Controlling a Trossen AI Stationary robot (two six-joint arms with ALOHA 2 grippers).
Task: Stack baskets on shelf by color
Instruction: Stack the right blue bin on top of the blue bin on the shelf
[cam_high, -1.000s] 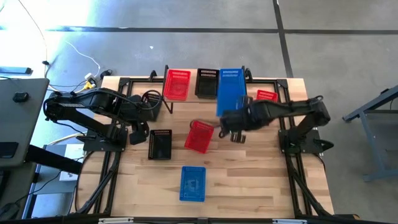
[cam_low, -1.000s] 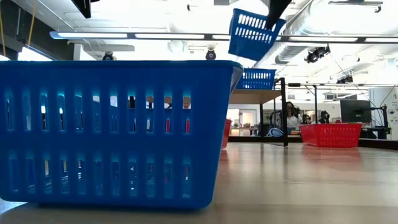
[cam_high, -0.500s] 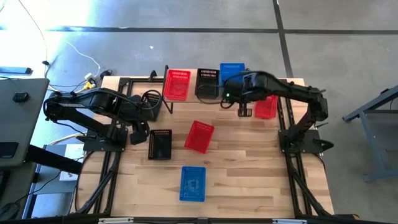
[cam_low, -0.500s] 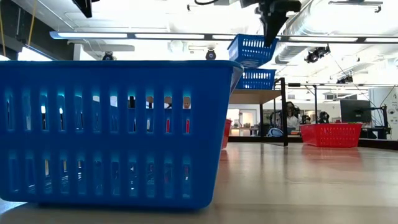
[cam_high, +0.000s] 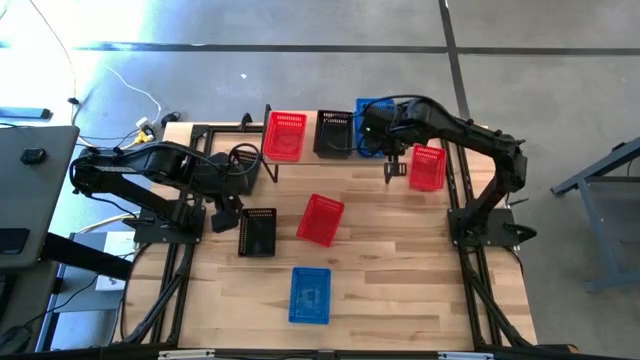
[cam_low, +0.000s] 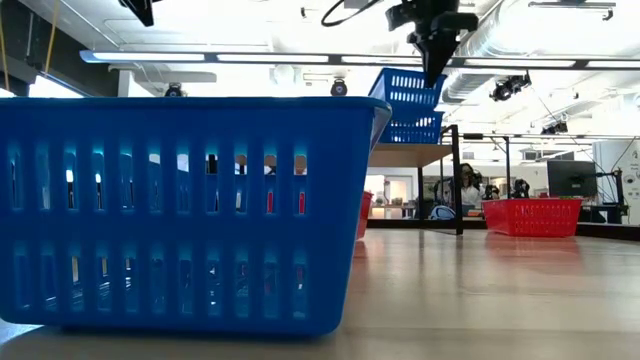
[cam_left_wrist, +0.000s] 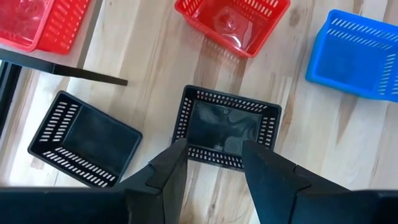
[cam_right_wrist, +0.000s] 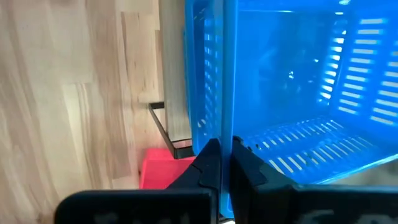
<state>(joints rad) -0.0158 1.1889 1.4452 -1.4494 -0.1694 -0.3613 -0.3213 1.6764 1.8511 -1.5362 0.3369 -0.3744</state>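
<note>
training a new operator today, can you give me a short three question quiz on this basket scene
1. True or false: the right gripper is shut on the wall of a blue basket.
2. Which basket colour sits in the middle of the shelf? A red, B black, C blue
3. What lies straight ahead of the open left gripper?

Key: 1 true. 2 B. 3 a black basket on the table.

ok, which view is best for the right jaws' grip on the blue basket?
Right wrist view: the right gripper pinches the wall of the blue basket, jaws shut on it. High view shows the arm covering most of that basket over the shelf. Low view shows it small, hanging over another blue one. Left wrist view misses it.
</note>
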